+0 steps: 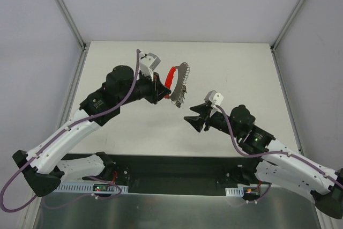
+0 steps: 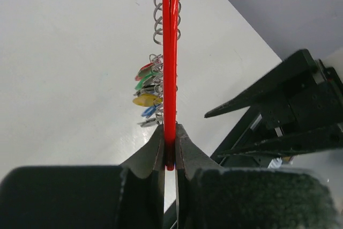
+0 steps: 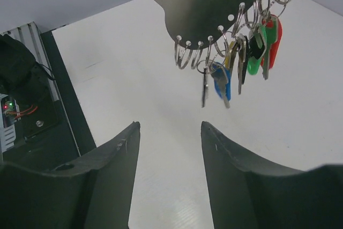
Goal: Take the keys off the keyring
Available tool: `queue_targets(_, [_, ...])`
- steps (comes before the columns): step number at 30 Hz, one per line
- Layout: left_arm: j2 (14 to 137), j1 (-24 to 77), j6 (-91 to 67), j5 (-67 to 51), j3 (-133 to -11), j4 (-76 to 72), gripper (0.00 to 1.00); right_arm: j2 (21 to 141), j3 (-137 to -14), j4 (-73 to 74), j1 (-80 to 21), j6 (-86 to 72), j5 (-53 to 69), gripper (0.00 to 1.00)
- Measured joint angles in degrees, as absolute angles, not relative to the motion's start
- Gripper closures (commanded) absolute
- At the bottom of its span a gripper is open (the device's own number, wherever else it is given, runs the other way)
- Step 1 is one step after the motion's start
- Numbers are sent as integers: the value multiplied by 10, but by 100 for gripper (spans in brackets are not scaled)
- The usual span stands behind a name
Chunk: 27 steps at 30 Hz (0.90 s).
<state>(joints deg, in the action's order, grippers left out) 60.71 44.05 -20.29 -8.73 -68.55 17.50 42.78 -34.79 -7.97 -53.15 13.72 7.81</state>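
My left gripper (image 2: 170,135) pinches the red-handled plate (image 3: 214,4), several keys (image 3: 241,65) hang on its rings (image 3: 178,54), and my right gripper (image 3: 170,127) waits wide and empty below them, so I judge removal unfinished.

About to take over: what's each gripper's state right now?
Left gripper: shut on the red handle of the metal plate.
Right gripper: open, empty, facing the keys.

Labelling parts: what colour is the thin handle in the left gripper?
Red thin handle, best in left wrist view.
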Motion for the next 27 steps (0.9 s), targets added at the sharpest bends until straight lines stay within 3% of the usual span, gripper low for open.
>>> queue_targets(6, [607,441,-112,-188,-719,183,100,416,-311,-132,-537,127,78,52])
queue_targets(13, [614,441,-110,-251,-766,183,100,390,-237,-248,-556,165,58,56])
queue_targets(27, [633,441,-177,-276,-780,168,100,407,-231,-316,-568,206,42,57])
